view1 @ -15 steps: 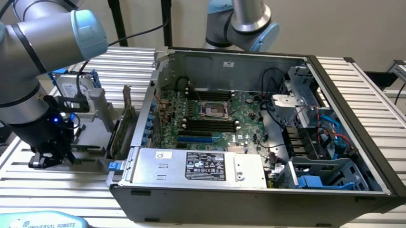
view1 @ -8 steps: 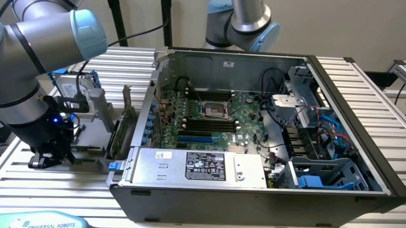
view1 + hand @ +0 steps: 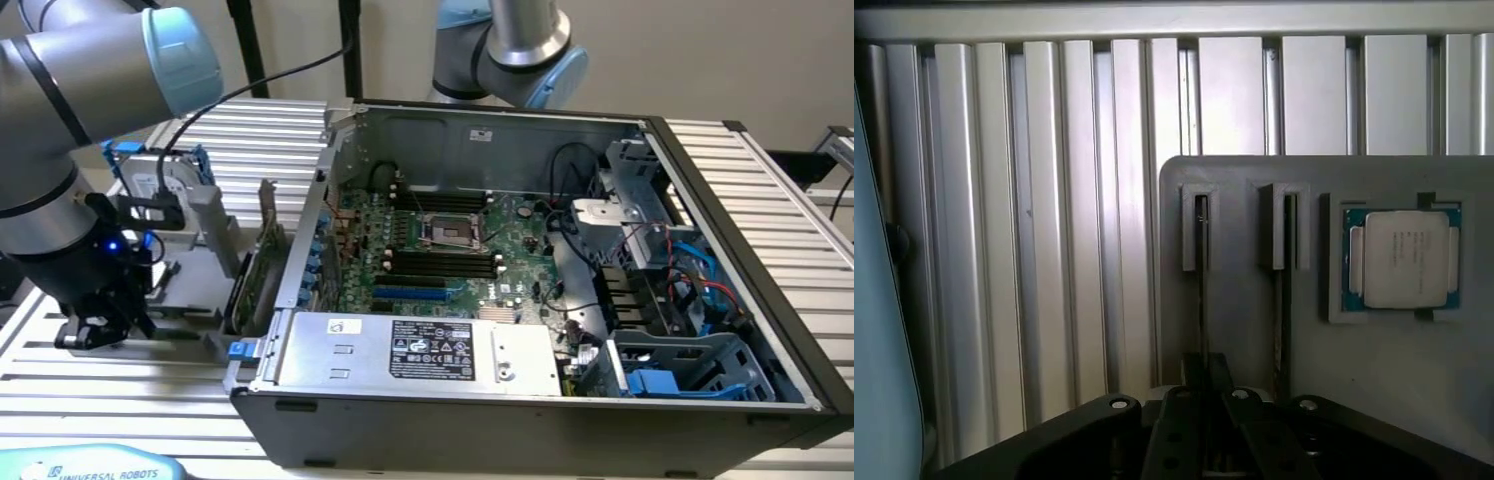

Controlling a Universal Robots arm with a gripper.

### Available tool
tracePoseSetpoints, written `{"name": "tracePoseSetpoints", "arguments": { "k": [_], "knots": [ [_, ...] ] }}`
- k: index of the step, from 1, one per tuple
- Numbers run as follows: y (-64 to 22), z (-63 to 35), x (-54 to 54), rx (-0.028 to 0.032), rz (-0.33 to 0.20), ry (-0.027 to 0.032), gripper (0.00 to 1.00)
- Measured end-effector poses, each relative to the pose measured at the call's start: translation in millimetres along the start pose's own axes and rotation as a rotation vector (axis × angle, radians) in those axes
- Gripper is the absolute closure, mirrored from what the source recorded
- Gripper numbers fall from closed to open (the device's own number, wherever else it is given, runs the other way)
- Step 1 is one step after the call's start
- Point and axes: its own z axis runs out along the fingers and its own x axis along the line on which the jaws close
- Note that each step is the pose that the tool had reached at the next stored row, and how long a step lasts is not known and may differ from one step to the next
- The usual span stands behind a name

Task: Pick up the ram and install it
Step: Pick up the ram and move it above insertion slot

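Robot's gripper [image 3: 91, 330] low over gray holder [image 3: 1244, 340] beside open case [image 3: 534, 430], jaws nearly shut | ram [image 3: 1201, 290] on edge in a holder slot, in line with gripper | memory slots [image 3: 434, 263] look unfilled; pickup and install both apparently outstanding

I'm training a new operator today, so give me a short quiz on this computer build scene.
1. True or false: the computer case is open, showing the motherboard.
2. What sits in the square recess of the gray tray? A) CPU B) fan C) hard drive
3. Fill in: the gripper hangs over the tray, ___ the case.
Key: 1 true; 2 A; 3 outside.
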Motion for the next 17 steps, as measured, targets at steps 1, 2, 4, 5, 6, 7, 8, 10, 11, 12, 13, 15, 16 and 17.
{"name": "tracePoseSetpoints", "arguments": {
  "k": [1,2,4,5,6,7,8,10,11,12,13,15,16,17],
  "knots": [
    [-0.1,-2.0,-0.1,-0.0008,0.000,-0.0013,0.87],
    [-0.3,-4.4,-0.1,-0.0020,0.000,-0.0028,0.87],
    [-0.6,-9.0,-0.3,-0.0042,0.000,-0.0057,0.87],
    [-0.7,-11.3,-0.4,-0.0053,0.000,-0.0070,0.87],
    [-0.9,-13.6,-0.5,-0.0064,0.000,-0.0086,0.87],
    [-1.0,-16.1,-0.7,-0.0075,0.000,-0.0098,0.87],
    [-1.3,-18.7,-0.7,-0.0089,0.000,-0.0107,0.87],
    [-1.7,-24.1,-1.0,-0.0117,0.000,-0.0124,0.87],
    [-1.9,-26.8,-1.1,-0.0132,0.000,-0.0131,0.87],
    [-2.2,-29.7,-1.2,-0.0146,0.000,-0.0138,0.87],
    [-2.4,-32.4,-1.3,-0.0159,0.000,-0.0144,0.87],
    [-3.2,-39.1,-1.5,-0.0186,0.000,-0.0152,0.87],
    [-3.8,-42.7,-1.7,-0.0196,0.000,-0.0155,0.87],
    [-4.4,-46.5,-1.9,-0.0204,0.000,-0.0159,0.87]
  ]
}}
